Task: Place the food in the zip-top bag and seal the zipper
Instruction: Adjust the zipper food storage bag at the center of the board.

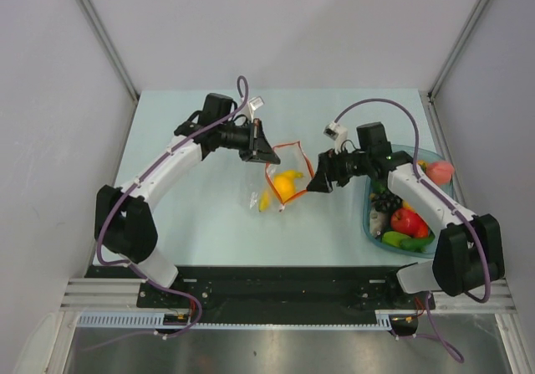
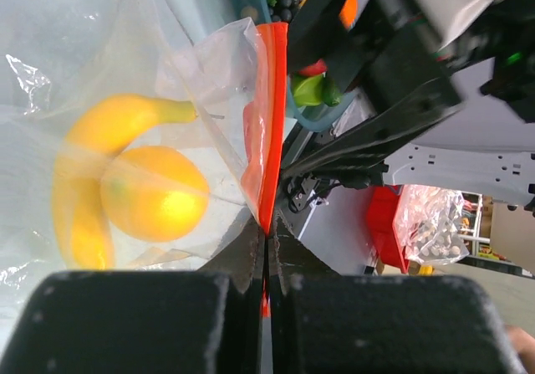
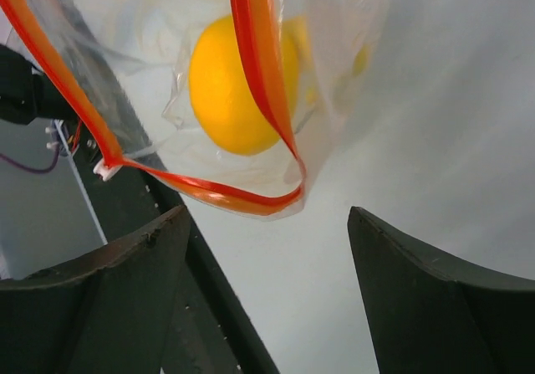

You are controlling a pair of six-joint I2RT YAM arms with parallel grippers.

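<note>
The clear zip-top bag (image 1: 280, 181) lies mid-table with its mouth open. Its red-orange zipper (image 1: 306, 161) forms a loop. Inside the bag are a yellow banana (image 2: 84, 140) and a round yellow fruit (image 2: 155, 192). My left gripper (image 1: 266, 152) is shut on the zipper strip (image 2: 272, 115) at the left side of the bag's mouth; in the left wrist view (image 2: 266, 232) the strip runs between the closed jaws. My right gripper (image 1: 318, 181) is open and empty. In the right wrist view (image 3: 267, 217) the zipper loop (image 3: 259, 198) hangs just beyond the fingertips, apart from them, with the round fruit (image 3: 230, 89) behind.
A teal tub (image 1: 368, 220) stands at the right under my right arm. It holds a red tomato (image 1: 405, 221), a pink peach (image 1: 440, 171), green pieces (image 1: 401, 242) and dark grapes (image 1: 384, 200). Walls enclose the table on three sides.
</note>
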